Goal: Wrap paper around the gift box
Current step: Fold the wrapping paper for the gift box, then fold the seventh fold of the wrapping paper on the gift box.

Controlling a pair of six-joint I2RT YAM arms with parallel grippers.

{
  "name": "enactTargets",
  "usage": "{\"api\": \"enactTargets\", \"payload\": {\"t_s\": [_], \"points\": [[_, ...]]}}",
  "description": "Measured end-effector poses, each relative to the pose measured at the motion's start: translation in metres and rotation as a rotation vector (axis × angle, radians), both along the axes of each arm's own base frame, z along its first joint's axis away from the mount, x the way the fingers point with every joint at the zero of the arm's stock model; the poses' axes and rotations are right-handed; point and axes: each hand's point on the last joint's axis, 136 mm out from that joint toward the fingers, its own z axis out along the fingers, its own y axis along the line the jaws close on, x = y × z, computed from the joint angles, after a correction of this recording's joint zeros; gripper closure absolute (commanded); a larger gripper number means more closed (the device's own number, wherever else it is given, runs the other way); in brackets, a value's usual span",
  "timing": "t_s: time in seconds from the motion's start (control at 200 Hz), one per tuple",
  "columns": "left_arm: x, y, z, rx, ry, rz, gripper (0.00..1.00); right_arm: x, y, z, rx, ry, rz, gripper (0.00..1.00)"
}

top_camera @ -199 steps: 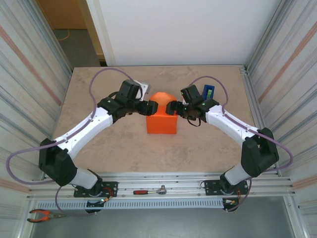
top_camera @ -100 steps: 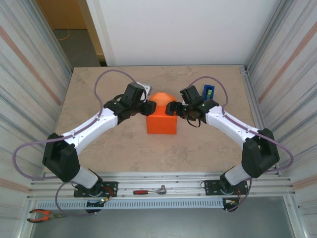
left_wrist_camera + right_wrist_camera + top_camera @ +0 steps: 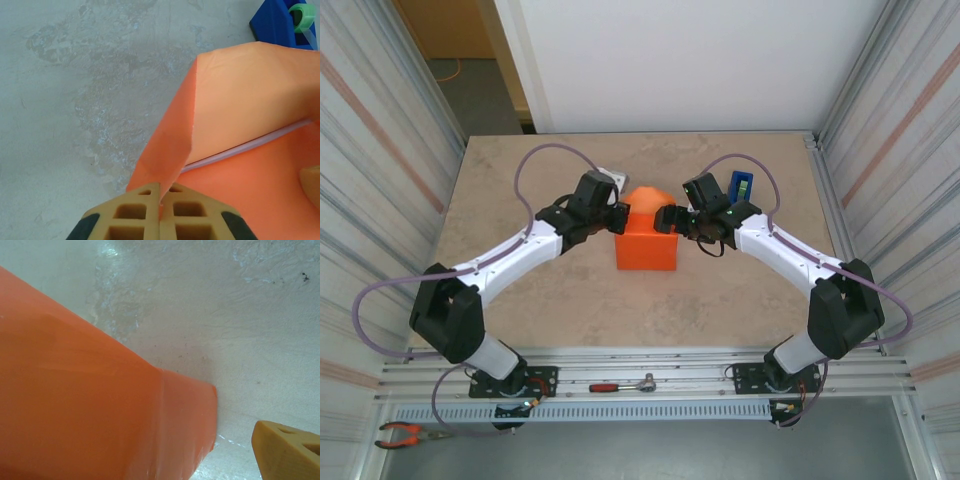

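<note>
Left gripper point(image 3: 160, 194) pinched closed; right gripper point(image 3: 669, 218) fingers apart

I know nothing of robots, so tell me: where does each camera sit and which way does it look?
Top external: above and behind both arms, looking down at table, gift box, left gripper, right gripper.
Left wrist: on left arm, looking past its fingers pinching the paper.
Right wrist: on right arm, facing paper; one fingertip shows.
Shared: blue tape dispenser, top and left wrist.
</note>
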Motion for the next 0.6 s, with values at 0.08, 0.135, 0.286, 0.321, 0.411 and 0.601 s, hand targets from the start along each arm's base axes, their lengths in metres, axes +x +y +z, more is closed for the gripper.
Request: {"api": "enactTargets", "payload": {"t_s": [0.08,0.135,0.286,0.321,0.411,0.601], "points": [[-0.002,0.001,-0.005,-0.002,-0.008,0.008,0.43,0.0,0.0,0.0,0.0,0.0,0.0,0.08],[-0.005,0.004,-0.009,-0.006,-0.011,0.023,0.35,0.0,0.0,0.0,0.0,0.001,0.0,0.08],[-0.01,0.011,-0.019,-0.037,-0.024,0.057,0.3,0.0,0.0,0.0,0.0,0.0,0.0,0.08],[-0.009,0.011,-0.019,-0.045,-0.031,0.059,0.29,0.0,0.0,-0.001,0.0,0.001,0.0,0.08],[-0.008,0.008,-0.017,-0.066,-0.047,0.061,0.29,-0.001,0.0,-0.001,0.001,0.0,0.001,0.08],[-0.005,-0.003,-0.007,-0.113,-0.085,0.052,0.28,-0.001,0.0,-0.001,0.001,0.0,0.001,0.08]]}}
